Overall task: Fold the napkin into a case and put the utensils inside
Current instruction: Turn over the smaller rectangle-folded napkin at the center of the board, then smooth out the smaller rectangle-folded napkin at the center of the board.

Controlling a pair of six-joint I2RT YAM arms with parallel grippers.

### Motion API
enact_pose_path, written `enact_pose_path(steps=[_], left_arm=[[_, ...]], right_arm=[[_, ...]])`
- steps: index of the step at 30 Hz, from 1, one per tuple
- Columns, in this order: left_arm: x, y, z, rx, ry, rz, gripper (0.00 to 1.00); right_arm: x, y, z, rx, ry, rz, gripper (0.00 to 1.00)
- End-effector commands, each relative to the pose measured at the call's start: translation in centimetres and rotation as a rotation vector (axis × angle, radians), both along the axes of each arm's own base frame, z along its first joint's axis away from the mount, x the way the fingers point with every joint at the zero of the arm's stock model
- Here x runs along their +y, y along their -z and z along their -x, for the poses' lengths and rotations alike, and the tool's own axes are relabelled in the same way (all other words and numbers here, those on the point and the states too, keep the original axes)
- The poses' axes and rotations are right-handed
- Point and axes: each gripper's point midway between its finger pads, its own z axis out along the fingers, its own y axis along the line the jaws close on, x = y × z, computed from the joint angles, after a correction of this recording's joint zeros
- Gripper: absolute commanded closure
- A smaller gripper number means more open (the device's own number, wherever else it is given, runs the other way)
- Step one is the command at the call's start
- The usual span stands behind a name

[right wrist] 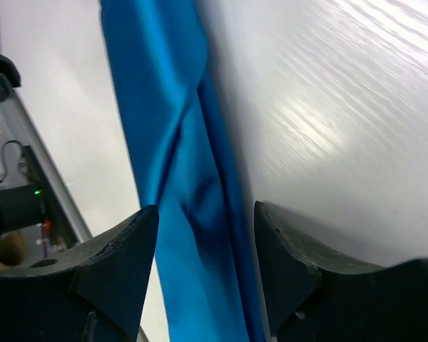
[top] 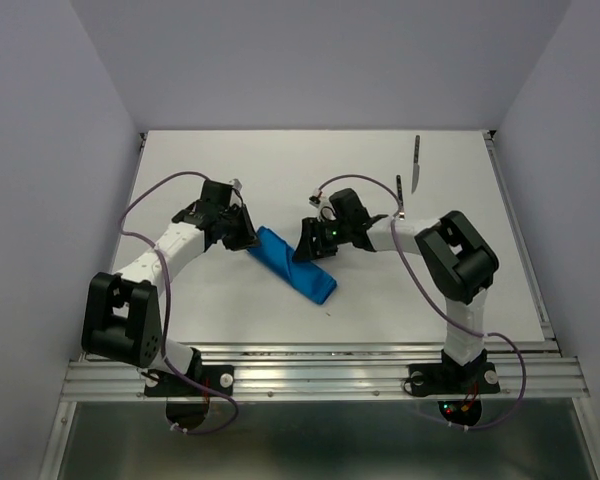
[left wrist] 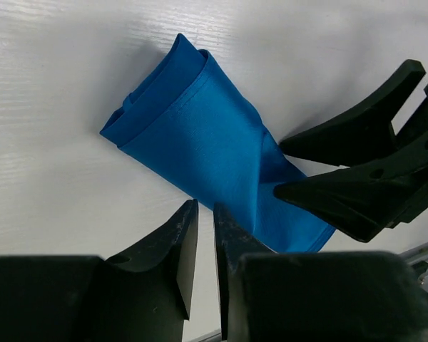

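The napkin [top: 296,262], folded into a narrow blue strip, lies slantwise near the middle of the table [top: 230,160]. The utensils [top: 416,160] lie well apart from it, toward the far right corner. The right pincer [right wrist: 207,214] stands with its jaws apart astride the strip, the cloth running between them unclamped. The left pincer [left wrist: 205,210] sits at the strip's far-left end with its fingers [left wrist: 178,246] drawn almost together; a thin slit of bare table shows between them and nothing is held.
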Motion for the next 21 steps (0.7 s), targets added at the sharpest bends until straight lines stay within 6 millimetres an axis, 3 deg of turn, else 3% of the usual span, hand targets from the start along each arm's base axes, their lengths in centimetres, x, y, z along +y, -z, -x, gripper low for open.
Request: enact_pose_path(steps=[1,5,7,8,11,13,17,21], left_arm=[[-0.6,-0.4,-1.3,-0.042,-0.007,0.015,0.74],[-1.0,0.6,-2.3,-0.03,-0.015,0.016,0.75],[-1.2,0.7,-2.9,-0.031,-0.017,0.024,0.75],[-1.3,1.3,-3.0,-0.018,-0.014,0.02,0.75],[-1.4,2.5,-3.7,0.001,-0.022,0.011,0.76],[-1.5,2.9,-4.1,0.009,-0.027,0.009,0.76],[-1.6,4.7,-4.6,0.045,-0.046,0.005,0.76],[-1.5,5.8,-4.7,0.068,-0.059,-0.005,0.76]], right_arm=[[-2.4,-2.6,-1.6,-0.144,0.09,0.087,0.38],[-4.7,-3.4,-1.2,-0.176,0.185,0.155,0.39],[-5.7,-4.1,-1.5,-0.218,0.26,0.179,0.46],[-6.1,-4.9,-0.7,-0.241,0.276,0.177,0.51],[-7.0,-5.4,0.2,-0.269,0.32,0.239,0.78],[-7.1,-5.3,0.7,-0.276,0.329,0.275,0.85],[-5.9,-4.1,3.1,-0.257,0.288,0.328,0.89],[-5.4,-1.3,4.8,-0.186,0.285,0.382,0.9]])
